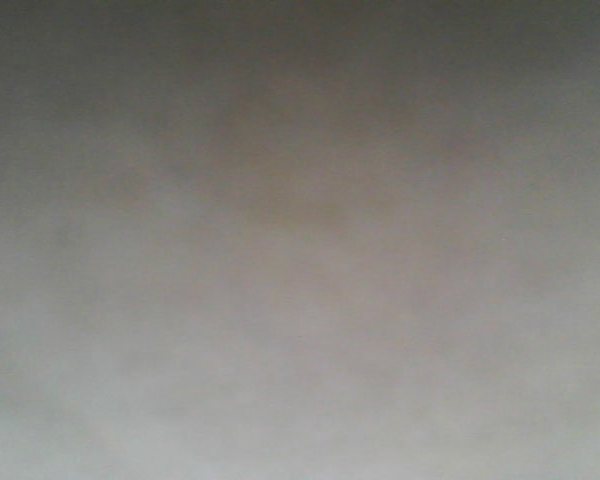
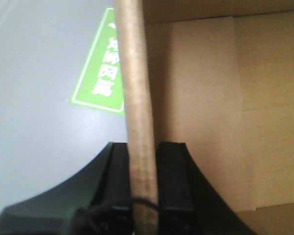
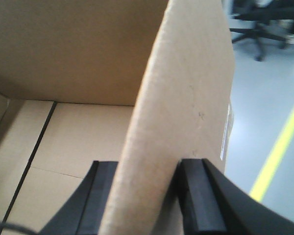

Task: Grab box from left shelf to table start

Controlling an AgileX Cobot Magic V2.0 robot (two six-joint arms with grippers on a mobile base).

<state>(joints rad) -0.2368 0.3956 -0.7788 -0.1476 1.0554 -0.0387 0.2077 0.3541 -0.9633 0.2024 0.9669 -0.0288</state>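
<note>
left wrist view, near to far: the left gripper (image 2: 146, 152) rises from the bottom edge of the frame, one black finger (image 2: 172, 176) on each side of a cardboard wall seen edge-on. the jaws are closed down to the thickness of that wall and touch it on both faces. a thin black cable (image 2: 112, 208) loops across the gripper body. to the right of the gripped wall lies the tan inside of the box (image 2: 210, 98). to its left, farther off, is a grey floor (image 2: 34, 98) bearing a green sign (image 2: 100, 73) with white characters.

right wrist view, near to far: the right gripper (image 3: 149, 169) likewise straddles a wall of the box, with the jaws narrowed onto the cardboard and gripping it between the two black pads. left of this wall the box bottom shows a dark seam (image 3: 32, 152). on the wall's outer face is a white label (image 3: 225, 132). beyond are the grey floor, a yellow line (image 3: 279, 147) and a black office chair (image 3: 262, 24).

exterior front view: only a blurred grey-tan field; nothing can be made out. the box is thus held by opposite walls between both grippers; what lies under it cannot be told.
</note>
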